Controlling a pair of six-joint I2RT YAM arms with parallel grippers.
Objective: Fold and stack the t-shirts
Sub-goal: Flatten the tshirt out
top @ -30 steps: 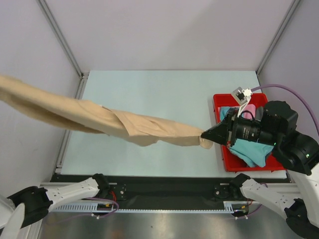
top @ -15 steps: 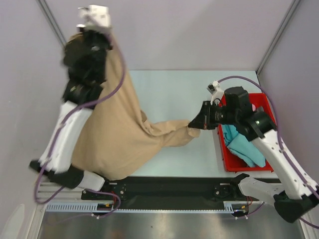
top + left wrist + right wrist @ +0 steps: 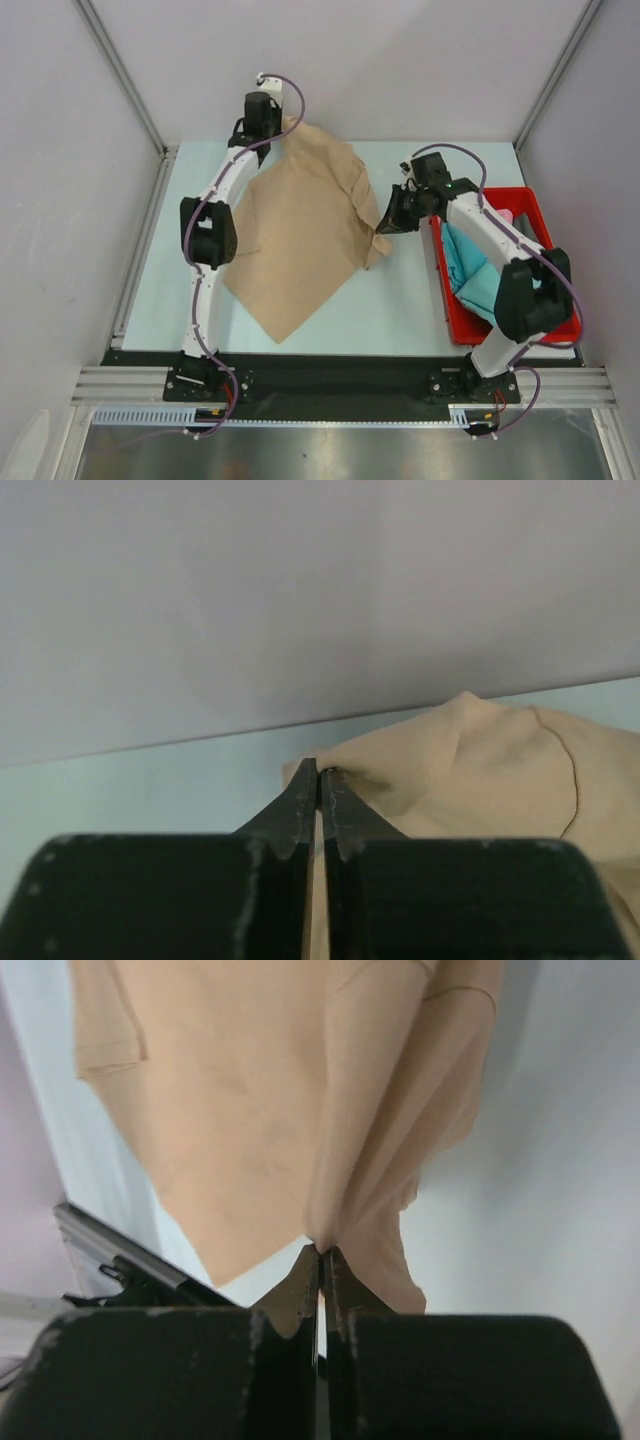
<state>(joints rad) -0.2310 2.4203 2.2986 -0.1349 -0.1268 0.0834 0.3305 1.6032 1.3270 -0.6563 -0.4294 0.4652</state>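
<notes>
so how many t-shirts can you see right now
2 for sure: a tan shirt spread on the table and a teal one in the red bin. Others may be hidden beneath it.

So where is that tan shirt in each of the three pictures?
Top external: the tan t-shirt is spread left of centre, over the table.
Left wrist: the tan t-shirt is at the right, a corner pinched in the left gripper.
Right wrist: the tan t-shirt fills the upper half, pinched in the right gripper.
Shared landmark: the pale table shows in all three.
</notes>
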